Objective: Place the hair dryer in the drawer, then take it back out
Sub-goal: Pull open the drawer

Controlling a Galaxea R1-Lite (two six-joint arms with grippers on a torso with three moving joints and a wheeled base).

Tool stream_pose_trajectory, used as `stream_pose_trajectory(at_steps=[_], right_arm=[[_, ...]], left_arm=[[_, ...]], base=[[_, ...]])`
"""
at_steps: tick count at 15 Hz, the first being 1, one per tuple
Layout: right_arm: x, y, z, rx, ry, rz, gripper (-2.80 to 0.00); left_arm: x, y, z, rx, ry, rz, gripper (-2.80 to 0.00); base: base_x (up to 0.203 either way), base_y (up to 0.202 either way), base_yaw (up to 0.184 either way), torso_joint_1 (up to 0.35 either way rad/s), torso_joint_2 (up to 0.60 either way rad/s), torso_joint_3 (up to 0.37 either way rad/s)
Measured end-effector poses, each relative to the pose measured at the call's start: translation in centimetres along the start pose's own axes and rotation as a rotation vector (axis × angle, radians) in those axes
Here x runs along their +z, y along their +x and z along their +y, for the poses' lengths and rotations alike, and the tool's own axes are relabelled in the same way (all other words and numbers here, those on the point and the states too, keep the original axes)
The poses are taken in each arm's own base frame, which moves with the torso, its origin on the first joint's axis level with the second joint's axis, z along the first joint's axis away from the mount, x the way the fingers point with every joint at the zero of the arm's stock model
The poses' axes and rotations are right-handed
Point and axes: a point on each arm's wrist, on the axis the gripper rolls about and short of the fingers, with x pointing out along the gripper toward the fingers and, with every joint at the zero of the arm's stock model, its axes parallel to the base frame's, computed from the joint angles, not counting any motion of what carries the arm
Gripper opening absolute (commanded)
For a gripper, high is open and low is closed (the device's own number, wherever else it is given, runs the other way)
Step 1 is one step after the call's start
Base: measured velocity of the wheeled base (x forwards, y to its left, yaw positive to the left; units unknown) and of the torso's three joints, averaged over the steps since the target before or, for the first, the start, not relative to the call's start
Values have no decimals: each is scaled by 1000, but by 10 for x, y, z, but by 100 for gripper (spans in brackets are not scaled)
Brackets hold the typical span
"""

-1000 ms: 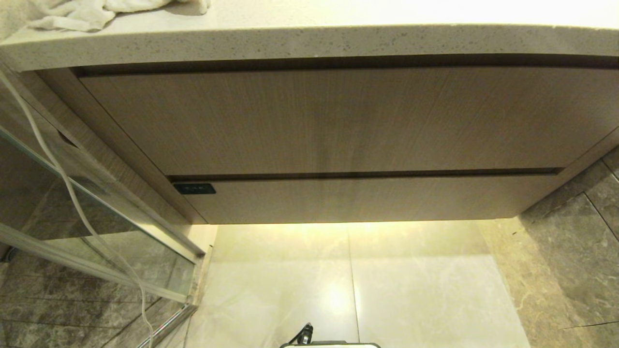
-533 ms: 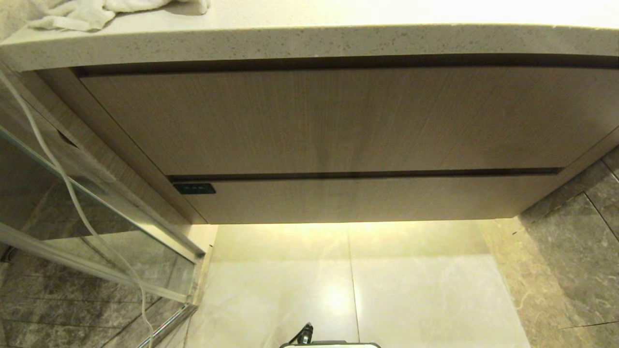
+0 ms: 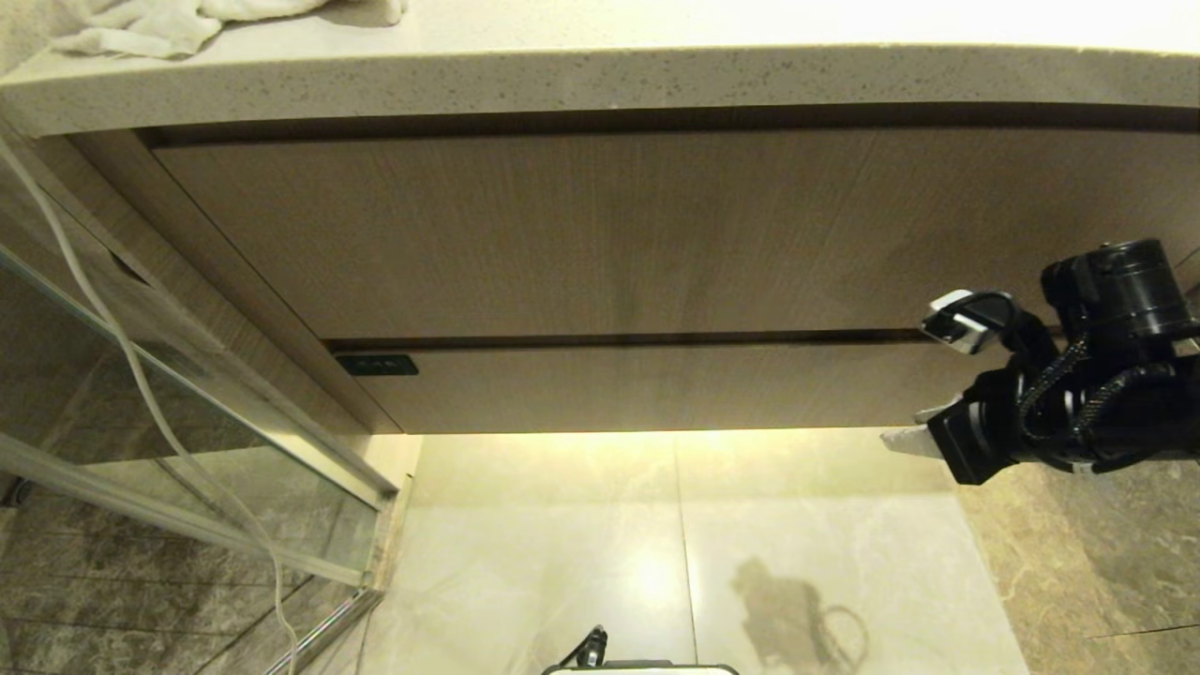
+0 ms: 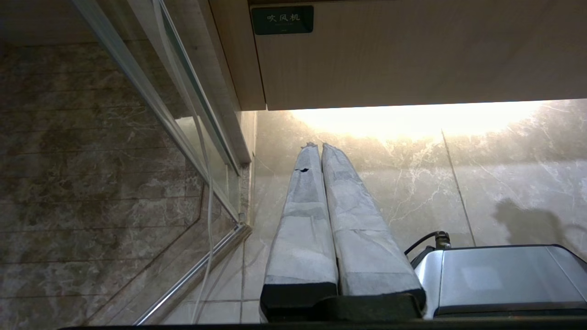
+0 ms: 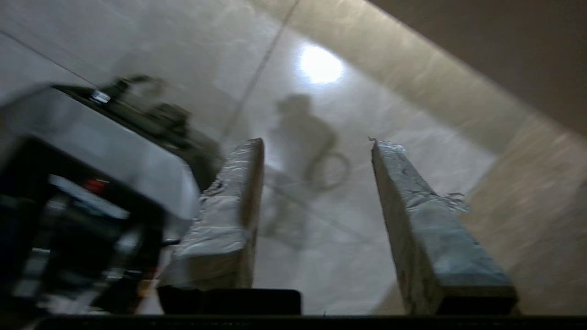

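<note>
You're up against the wide drawer (image 3: 694,384), shut flush under the counter, probably stiff, so hook that dark gap along its top edge with the right gripper (image 5: 316,183), fingers spread and empty; hair dryer's nowhere in sight yet.

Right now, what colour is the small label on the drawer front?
The label is dark, near black, with light characters, on the light-brown wood-grain drawer. It shows best in the left wrist view.

The drawer (image 3: 675,384) front is matt light-brown wood grain, the countertop (image 3: 600,80) at the frame's top is speckled stone, the floor (image 3: 675,553) below is glossy pale marble-look tile, and the left-side panel (image 3: 187,441) is glass framed in metal.
</note>
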Motion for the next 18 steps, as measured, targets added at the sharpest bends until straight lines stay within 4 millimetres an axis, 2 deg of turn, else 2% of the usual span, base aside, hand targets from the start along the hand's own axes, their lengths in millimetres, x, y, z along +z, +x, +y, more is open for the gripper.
stream_pose_trajectory(at_steps=[4, 8, 12, 18], right_arm=[[-2, 49, -2, -103, -449, -47, 0], [-11, 74, -5, -272, -822, -181, 0], [-27, 92, -1, -333, -936, -252, 0], [-34, 115, 5, -220, -988, -390, 0]], left_arm=[[0, 0, 0, -1, 0, 0, -280], [0, 0, 0, 0, 0, 0, -280], [0, 0, 0, 0, 0, 0, -280], [0, 0, 0, 0, 0, 0, -280]], base=[[0, 0, 0, 0, 0, 0], [0, 0, 0, 0, 0, 0], [0, 0, 0, 0, 0, 0], [0, 0, 0, 0, 0, 0]])
